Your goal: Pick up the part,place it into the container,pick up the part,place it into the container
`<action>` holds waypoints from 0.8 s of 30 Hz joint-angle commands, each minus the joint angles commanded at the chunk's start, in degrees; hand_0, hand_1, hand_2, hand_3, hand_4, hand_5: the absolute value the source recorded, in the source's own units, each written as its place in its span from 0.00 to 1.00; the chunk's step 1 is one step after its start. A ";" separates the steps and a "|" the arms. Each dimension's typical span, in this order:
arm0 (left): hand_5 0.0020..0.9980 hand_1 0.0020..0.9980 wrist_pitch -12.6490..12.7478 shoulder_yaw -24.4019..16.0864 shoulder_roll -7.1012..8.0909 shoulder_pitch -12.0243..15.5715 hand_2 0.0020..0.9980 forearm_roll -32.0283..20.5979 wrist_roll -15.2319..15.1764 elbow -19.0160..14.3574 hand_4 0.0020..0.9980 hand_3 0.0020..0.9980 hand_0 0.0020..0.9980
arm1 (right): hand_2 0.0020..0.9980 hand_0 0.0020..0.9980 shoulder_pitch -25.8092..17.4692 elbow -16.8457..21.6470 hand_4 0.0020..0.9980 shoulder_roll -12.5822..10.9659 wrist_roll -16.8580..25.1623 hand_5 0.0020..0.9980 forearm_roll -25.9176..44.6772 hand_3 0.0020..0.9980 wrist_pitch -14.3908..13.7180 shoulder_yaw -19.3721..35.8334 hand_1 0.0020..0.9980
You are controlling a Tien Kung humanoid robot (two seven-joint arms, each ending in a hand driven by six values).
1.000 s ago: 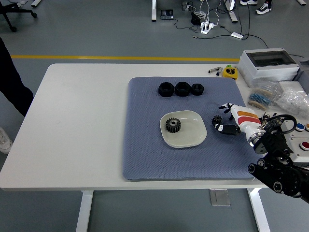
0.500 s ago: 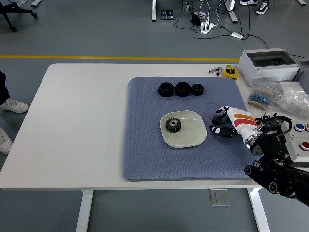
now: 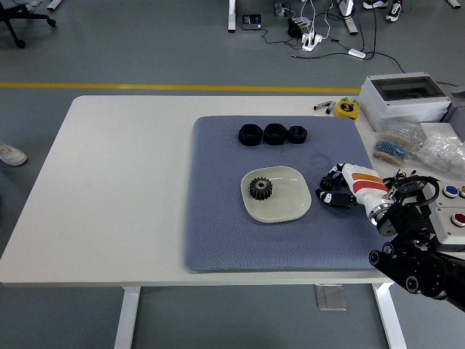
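A cream plate [image 3: 292, 209] sits in the middle of the blue-grey mat [image 3: 221, 233] and holds a large dark gear [image 3: 260, 189]. My right hand [image 3: 330, 189] lies on the mat just right of the plate. Its fingers [image 3: 335, 173] are curled around a small dark gear [image 3: 328, 181], which they mostly hide. The gear still rests at mat level. Three black ring-shaped parts [image 3: 274, 134] stand in a row at the back of the mat. My left arm is out of view.
A grey box [image 3: 404, 98], bags of small parts [image 3: 418, 149] and a button panel [image 3: 454, 207] crowd the table's right end. A yellow tape measure [image 3: 346, 108] lies behind the mat. A person's shoe [image 3: 9, 154] shows on the floor at the far left.
My right hand has slid left toward the small gear and its fingers have closed around it. The person at the left has walked off, leaving only a shoe in view.
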 joint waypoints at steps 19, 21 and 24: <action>0.66 0.70 -0.04 0.10 0.03 -0.10 0.74 -0.11 -0.17 0.02 0.67 0.64 0.69 | 0.46 0.16 -0.15 1.03 0.71 -0.97 0.63 0.48 -0.33 0.51 -0.92 1.34 0.33; 0.66 0.70 -0.03 0.06 0.03 -0.06 0.74 -0.06 -0.16 0.02 0.67 0.64 0.69 | 0.46 0.16 -0.27 1.02 0.71 -1.02 0.73 0.48 -0.25 0.51 -1.01 1.35 0.33; 0.66 0.70 -0.06 0.00 0.04 0.03 0.74 0.04 -0.15 0.01 0.67 0.64 0.69 | 0.46 0.16 -0.42 1.00 0.71 -1.04 0.78 0.48 -0.23 0.51 -1.04 1.37 0.33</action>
